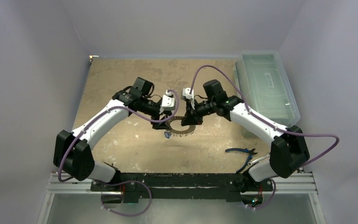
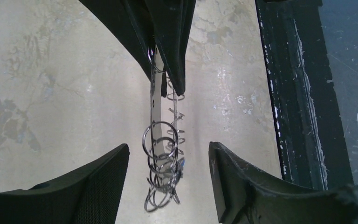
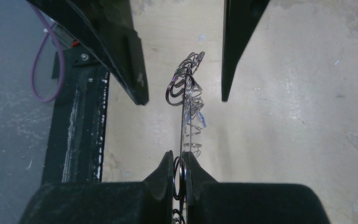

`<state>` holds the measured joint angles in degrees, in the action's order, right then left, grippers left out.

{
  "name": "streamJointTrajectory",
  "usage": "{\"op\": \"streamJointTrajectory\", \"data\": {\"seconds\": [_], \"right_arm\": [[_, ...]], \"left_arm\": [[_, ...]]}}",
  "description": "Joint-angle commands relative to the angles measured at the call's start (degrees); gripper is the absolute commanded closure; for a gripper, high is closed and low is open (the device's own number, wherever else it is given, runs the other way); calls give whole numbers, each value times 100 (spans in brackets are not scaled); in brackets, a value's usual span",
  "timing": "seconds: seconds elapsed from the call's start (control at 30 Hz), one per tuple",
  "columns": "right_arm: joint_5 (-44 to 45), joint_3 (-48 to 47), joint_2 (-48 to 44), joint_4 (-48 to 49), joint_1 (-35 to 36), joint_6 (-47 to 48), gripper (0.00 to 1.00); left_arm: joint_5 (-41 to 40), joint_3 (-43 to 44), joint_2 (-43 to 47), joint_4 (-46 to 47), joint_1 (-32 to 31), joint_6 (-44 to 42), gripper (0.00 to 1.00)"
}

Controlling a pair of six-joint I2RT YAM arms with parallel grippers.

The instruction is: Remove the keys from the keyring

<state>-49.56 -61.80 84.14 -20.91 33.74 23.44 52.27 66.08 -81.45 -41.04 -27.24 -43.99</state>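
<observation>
The keyring (image 1: 181,132) is held up over the middle of the table, fringed with small silvery split rings, a small blue piece among them. My right gripper (image 1: 189,119) is shut on the ring's rim. In the right wrist view its jaws (image 3: 180,164) pinch the edge-on ring (image 3: 182,126) and a small split ring. My left gripper (image 1: 164,124) is open, its fingers standing either side of the ring's other end without touching it. In the left wrist view (image 2: 168,157) the ring (image 2: 155,107) and a cluster of small split rings (image 2: 161,158) hang between the open fingers.
A clear plastic box (image 1: 265,88) stands at the right edge of the table. Blue-handled pliers (image 1: 242,151) and a silver wrench (image 1: 258,160) lie near the right arm's base. A black rail (image 1: 182,179) runs along the near edge.
</observation>
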Motion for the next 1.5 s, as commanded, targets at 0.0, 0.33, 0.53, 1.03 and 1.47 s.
{"op": "streamJointTrajectory", "data": {"seconds": [0.0,0.33,0.53,1.03,1.47], "right_arm": [[-508,-438,-81,-248,12,93,100],[-900,-806,-227,-520,-217,161,60],[-1398,-388,-613,385,-1047,-663,16],[-1135,1674,-891,5754,-1244,-3974,4],[-1249,2232,-6,8897,-941,-6266,42]], "left_arm": [[253,-61,-110,229,-203,25,43],[563,-62,-73,608,-208,1083,100],[1377,-79,80,1322,524,1996,100],[1863,476,147,1789,825,2813,100],[1912,524,45,2654,826,3681,100]]}}
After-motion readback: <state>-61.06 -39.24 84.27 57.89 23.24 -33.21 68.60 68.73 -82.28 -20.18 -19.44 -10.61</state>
